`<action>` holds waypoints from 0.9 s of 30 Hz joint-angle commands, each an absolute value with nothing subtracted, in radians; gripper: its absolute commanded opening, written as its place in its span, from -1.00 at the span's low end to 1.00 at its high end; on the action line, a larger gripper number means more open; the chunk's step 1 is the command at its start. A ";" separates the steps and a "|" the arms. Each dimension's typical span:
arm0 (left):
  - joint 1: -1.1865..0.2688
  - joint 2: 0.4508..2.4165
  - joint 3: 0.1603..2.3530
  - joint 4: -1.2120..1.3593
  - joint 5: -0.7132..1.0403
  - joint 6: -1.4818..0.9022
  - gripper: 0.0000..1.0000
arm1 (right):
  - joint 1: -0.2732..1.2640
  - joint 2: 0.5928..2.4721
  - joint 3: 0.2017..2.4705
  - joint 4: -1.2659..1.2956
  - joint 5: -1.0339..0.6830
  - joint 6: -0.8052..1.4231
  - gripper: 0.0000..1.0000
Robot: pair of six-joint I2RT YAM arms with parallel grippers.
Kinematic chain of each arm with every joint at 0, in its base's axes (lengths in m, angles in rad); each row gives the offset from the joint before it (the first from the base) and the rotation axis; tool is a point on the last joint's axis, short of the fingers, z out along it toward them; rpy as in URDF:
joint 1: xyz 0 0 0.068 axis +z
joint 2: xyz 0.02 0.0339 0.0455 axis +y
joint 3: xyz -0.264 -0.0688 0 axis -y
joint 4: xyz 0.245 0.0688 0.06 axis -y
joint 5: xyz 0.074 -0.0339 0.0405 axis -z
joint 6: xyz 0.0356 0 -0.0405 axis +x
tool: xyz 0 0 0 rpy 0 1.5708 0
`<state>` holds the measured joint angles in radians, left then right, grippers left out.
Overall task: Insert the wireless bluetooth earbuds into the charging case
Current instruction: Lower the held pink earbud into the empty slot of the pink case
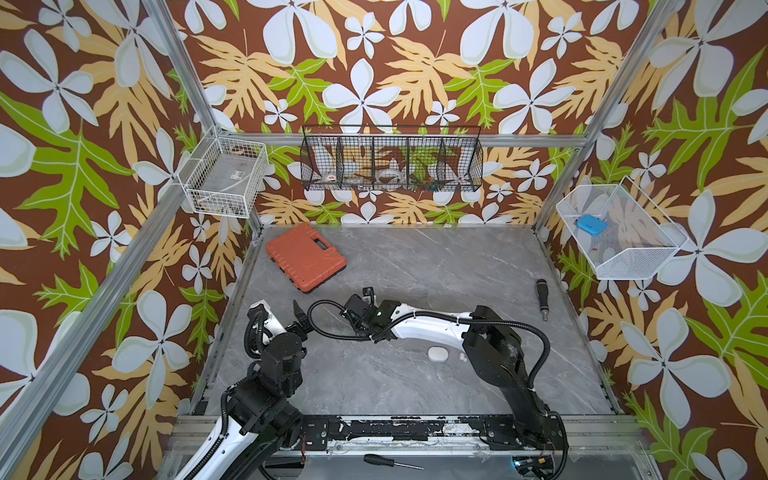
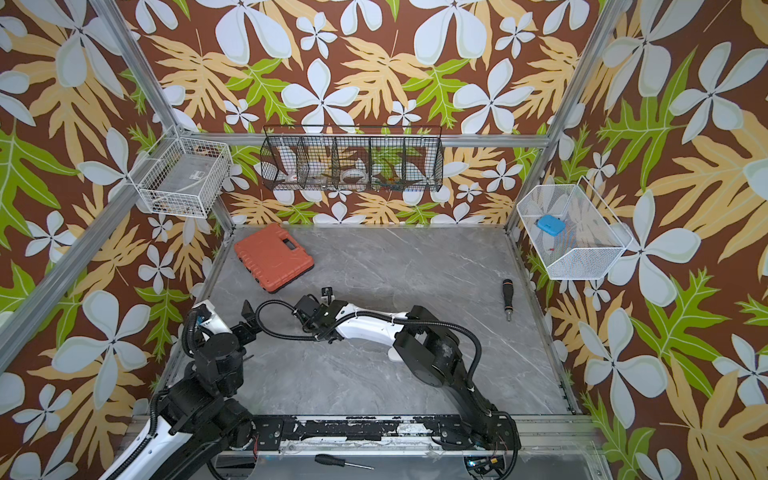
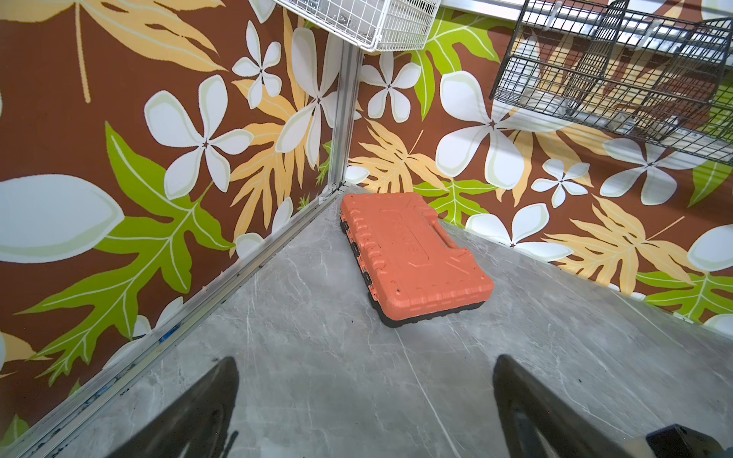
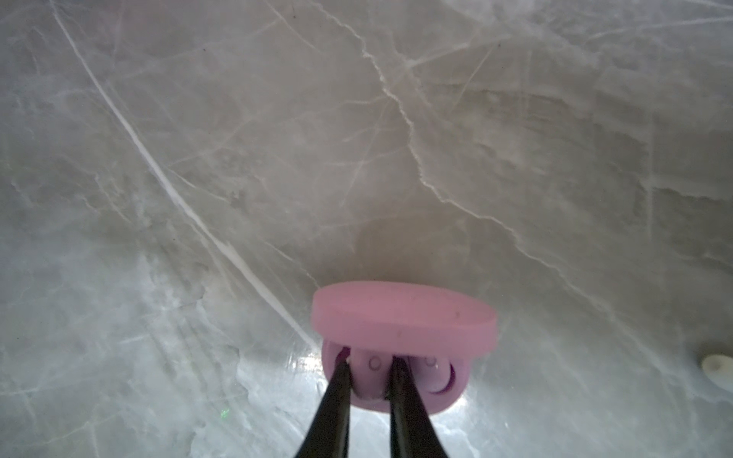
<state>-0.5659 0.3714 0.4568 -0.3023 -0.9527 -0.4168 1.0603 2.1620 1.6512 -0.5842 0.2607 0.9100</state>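
Right wrist view, low centre: a lilac earbud (image 4: 369,390) sits pinched between the narrow right jaws in one well of the open pink charging case (image 4: 404,317), lid raised; a second lilac bud (image 4: 444,382) fills the next well. Both top views hide this case under the right arm (image 1: 428,328); a white case (image 1: 439,354) shows in a top view at lower centre on the tabletop (image 1: 415,270). Left wrist view: left jaws wide apart, orange toolbox (image 3: 412,257) with embossed lettering too blurred to read.

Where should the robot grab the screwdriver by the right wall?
Grip the screwdriver across its thick black handle, coming straight down from above. It lies flat on the table, so only the top and sides are free, and the metal tip looks too thin to pinch.
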 commanded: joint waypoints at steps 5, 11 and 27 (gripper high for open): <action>-0.564 0.373 0.456 -0.281 -0.957 -0.414 1.00 | 1.059 2.170 1.649 -0.583 0.266 0.920 -0.65; -0.564 0.374 0.456 -0.279 -0.956 -0.414 1.00 | 1.060 2.171 1.644 -0.581 0.263 0.924 -0.64; -0.565 0.373 0.456 -0.279 -0.954 -0.413 1.00 | 1.060 2.168 1.646 -0.584 0.260 0.932 -0.54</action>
<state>-0.5659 0.3737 0.4561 -0.3027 -0.9524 -0.4164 1.0603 2.1685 1.6470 -0.5713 0.2569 0.9169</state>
